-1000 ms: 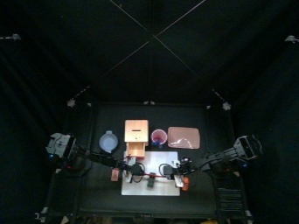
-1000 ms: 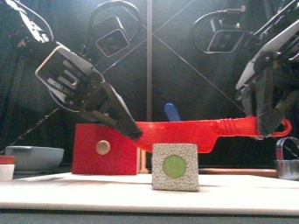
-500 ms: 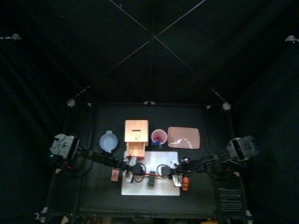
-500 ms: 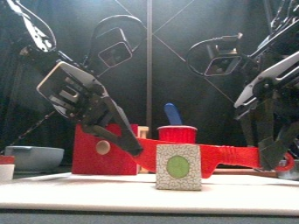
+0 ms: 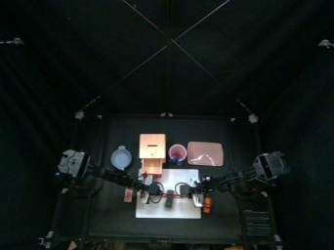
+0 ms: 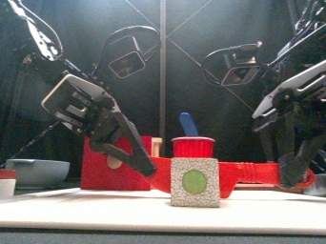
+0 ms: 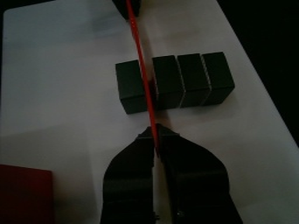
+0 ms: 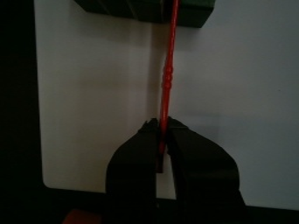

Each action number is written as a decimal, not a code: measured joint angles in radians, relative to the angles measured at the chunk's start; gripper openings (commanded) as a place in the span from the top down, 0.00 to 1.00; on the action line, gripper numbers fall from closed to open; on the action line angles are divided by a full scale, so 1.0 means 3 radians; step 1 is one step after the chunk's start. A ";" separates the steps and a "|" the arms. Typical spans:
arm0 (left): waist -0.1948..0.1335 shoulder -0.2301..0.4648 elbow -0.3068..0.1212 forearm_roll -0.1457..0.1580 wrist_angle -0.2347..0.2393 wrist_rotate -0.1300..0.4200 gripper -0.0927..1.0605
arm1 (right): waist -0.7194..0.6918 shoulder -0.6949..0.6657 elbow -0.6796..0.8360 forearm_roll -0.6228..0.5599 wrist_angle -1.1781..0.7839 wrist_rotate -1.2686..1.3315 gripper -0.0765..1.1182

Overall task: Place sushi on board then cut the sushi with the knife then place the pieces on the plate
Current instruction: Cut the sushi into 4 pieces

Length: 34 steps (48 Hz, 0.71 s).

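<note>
- From above, at the tabletop's 6 o'clock, the white board carries the sushi roll. The left gripper is at the roll's 9 o'clock and the right gripper at its 3.
- At table height, the red knife lies level between both grippers, its blade behind the roll's front block.
- On the left wrist, narrow jaws pinch the blade, which crosses the four-block roll near its end seam.
- On the right wrist, jaws clamp the knife's other end.
- The roll looks light and stiff and likely skids, so press straight down at a seam and grip the pieces by their flat sides.
</note>
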 measured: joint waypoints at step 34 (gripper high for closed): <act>-0.0169 -0.0460 0.0092 0.0031 -0.0026 -0.0020 0.58 | 0.0194 -0.0445 -0.0205 0.0256 0.0409 0.0010 0.68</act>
